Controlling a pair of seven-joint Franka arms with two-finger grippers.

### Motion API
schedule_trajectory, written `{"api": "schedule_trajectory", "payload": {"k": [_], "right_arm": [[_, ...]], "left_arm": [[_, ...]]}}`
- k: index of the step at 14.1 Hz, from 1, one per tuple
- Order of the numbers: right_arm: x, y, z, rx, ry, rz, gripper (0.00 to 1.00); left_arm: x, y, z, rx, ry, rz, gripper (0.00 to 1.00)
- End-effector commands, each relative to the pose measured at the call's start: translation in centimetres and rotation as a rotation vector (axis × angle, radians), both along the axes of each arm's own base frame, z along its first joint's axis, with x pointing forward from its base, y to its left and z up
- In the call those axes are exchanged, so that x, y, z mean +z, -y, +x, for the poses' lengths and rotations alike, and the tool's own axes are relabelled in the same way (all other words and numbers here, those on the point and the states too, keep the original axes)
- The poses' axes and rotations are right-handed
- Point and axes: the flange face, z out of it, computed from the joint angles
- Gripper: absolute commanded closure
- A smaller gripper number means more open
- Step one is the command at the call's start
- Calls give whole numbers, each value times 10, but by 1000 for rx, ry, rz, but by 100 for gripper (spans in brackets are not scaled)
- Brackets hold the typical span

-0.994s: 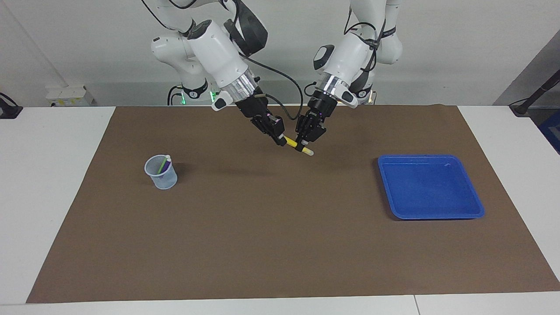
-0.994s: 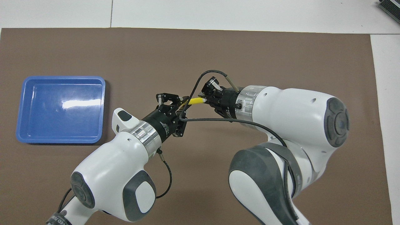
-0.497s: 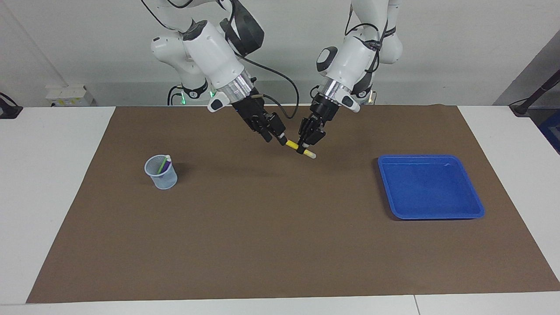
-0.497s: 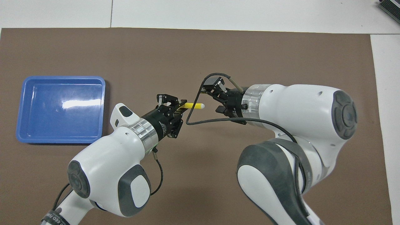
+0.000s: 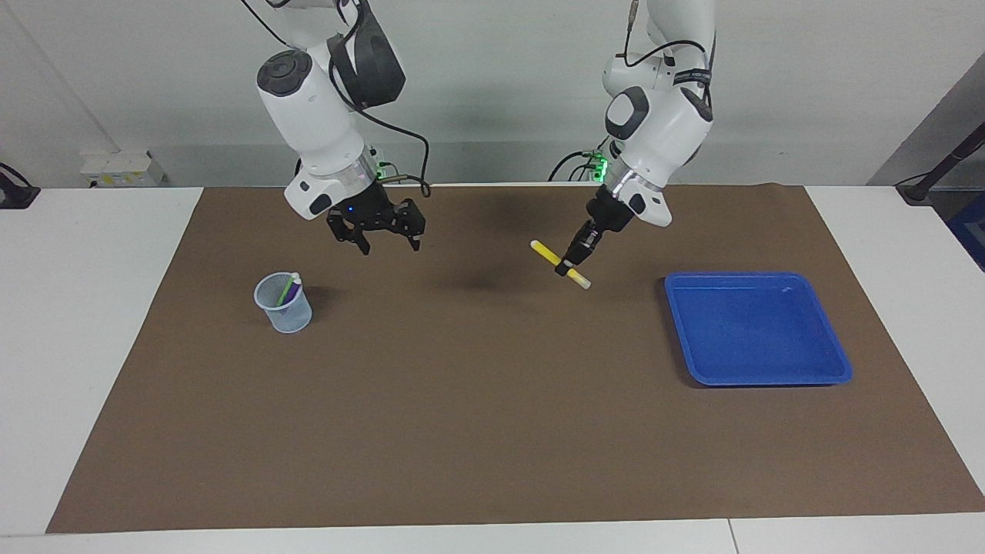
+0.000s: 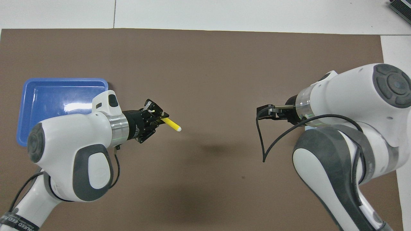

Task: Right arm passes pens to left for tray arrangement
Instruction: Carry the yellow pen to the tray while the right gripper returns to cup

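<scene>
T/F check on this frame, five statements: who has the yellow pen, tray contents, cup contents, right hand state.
1. The left hand holds the yellow pen. True.
2. The blue tray already has a pen in it. False: nothing lies in it.
3. The right hand is shut on a pen. False: its fingers are spread and it holds nothing.
4. The green pen and the purple pen stand in the mesh cup. True.
5. The yellow pen lies flat on the brown mat. False: it is held tilted in the air above the mat, between the cup and the tray.
</scene>
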Motion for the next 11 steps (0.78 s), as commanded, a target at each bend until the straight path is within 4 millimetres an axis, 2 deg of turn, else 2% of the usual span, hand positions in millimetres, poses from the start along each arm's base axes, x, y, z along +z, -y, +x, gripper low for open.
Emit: {"api": "schedule_trajectory", "payload": {"k": [1, 3, 5, 7, 8, 9, 11], "right_arm": [[-4, 30, -9, 144, 5, -107, 0], [-21, 63, -9, 272, 2, -165, 0], [-41, 94, -15, 389, 21, -187, 0], [-73, 135, -16, 381, 5, -203, 0], [-90, 156, -14, 357, 1, -211, 11], [-100, 165, -14, 334, 4, -208, 19], [-108, 166, -12, 331, 4, -207, 23]], "left_arm": [[6, -32, 1, -169, 27, 111, 100], [11, -53, 6, -308, 24, 225, 100], [18, -81, 15, -426, 7, 288, 100], [18, -117, 17, -555, 11, 350, 100], [17, -134, 18, -604, 18, 363, 100], [15, -150, 18, -656, 24, 384, 100], [15, -177, 21, -761, 45, 442, 100]]}}
